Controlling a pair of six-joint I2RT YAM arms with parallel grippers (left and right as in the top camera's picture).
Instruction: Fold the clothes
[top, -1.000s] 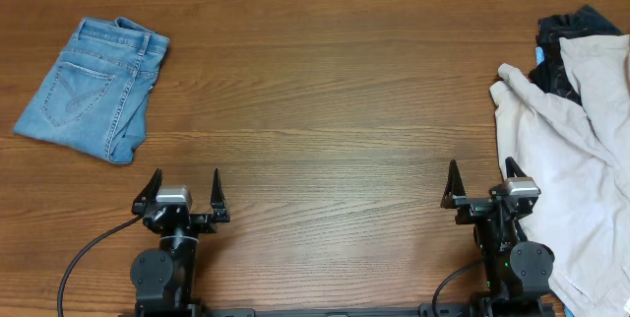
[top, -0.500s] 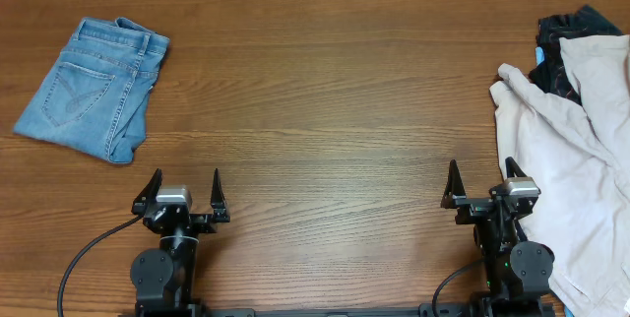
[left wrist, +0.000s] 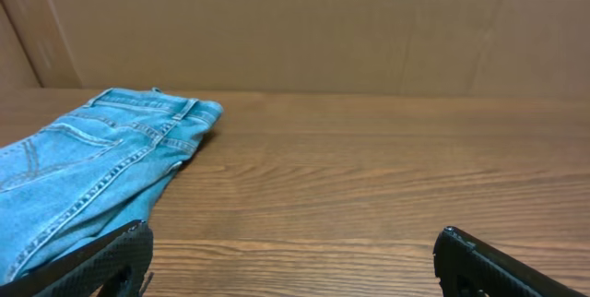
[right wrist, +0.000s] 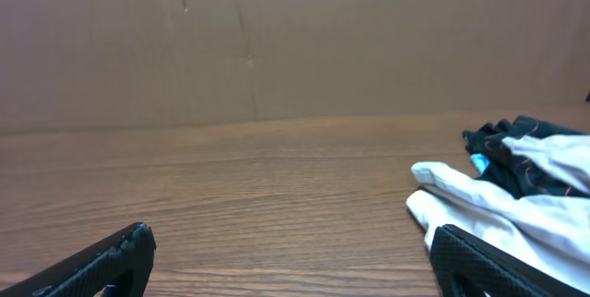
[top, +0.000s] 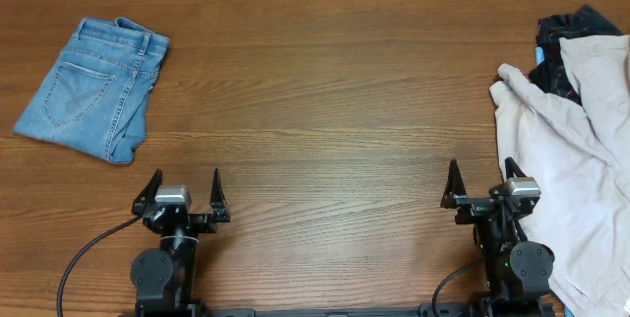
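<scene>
Folded light-blue denim shorts (top: 91, 88) lie at the far left of the wooden table; they also show in the left wrist view (left wrist: 83, 168). Crumpled beige shorts (top: 576, 159) lie in a heap at the right edge, also in the right wrist view (right wrist: 516, 209). A black printed jersey (top: 566, 36) lies partly under them at the back right, seen too in the right wrist view (right wrist: 516, 145). My left gripper (top: 184, 187) is open and empty near the front edge. My right gripper (top: 482, 179) is open and empty, its right finger beside the beige heap.
A brown cardboard wall (left wrist: 304, 25) stands along the table's far edge. Bare wood (top: 325, 110) lies between the two piles.
</scene>
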